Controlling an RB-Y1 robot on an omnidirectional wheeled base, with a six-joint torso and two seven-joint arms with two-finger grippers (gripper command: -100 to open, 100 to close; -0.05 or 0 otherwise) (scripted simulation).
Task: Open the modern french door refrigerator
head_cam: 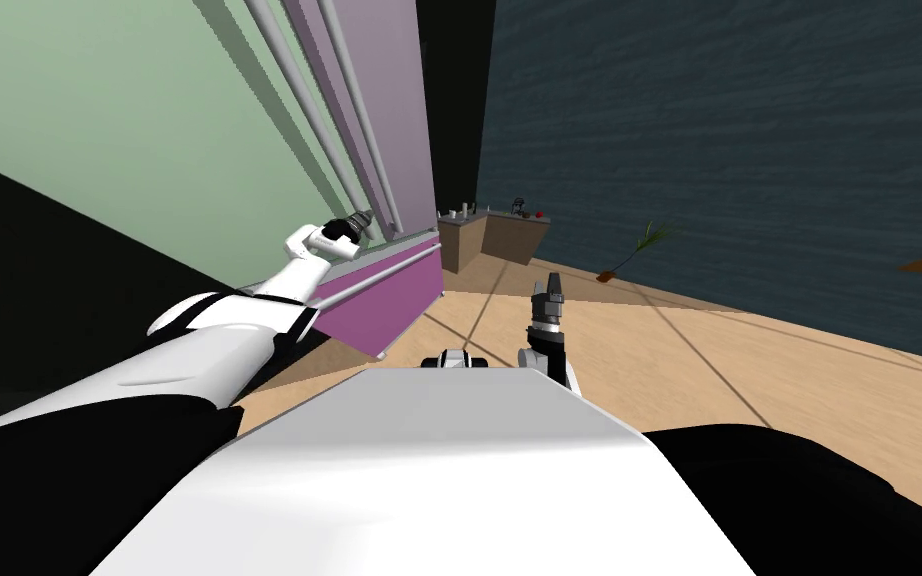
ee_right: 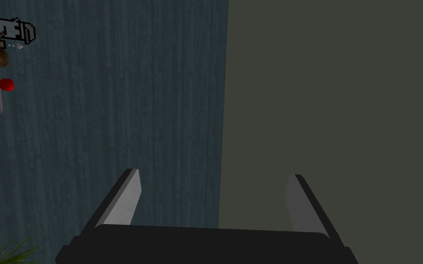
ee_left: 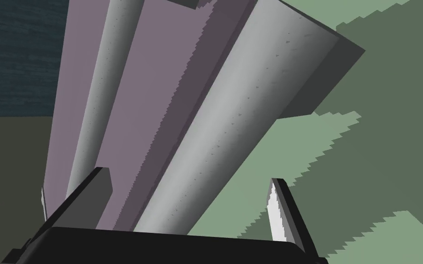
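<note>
The left claw (ee_left: 190, 178) stands open astride the smooth, round grey handle (ee_left: 224, 119) of the green refrigerator door (ee_left: 155, 91) at frame centre, gripping nothing. The right claw (ee_right: 213, 173) gapes empty.

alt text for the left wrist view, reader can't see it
The left gripper, fingers open, straddles a grey bar handle on the green refrigerator door. A second grey handle runs alongside, on the mauve door.

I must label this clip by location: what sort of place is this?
Most likely a home kitchen: a tall green and purple refrigerator with long grey handles, a counter carrying small items further off, and a wood-coloured floor.
</note>
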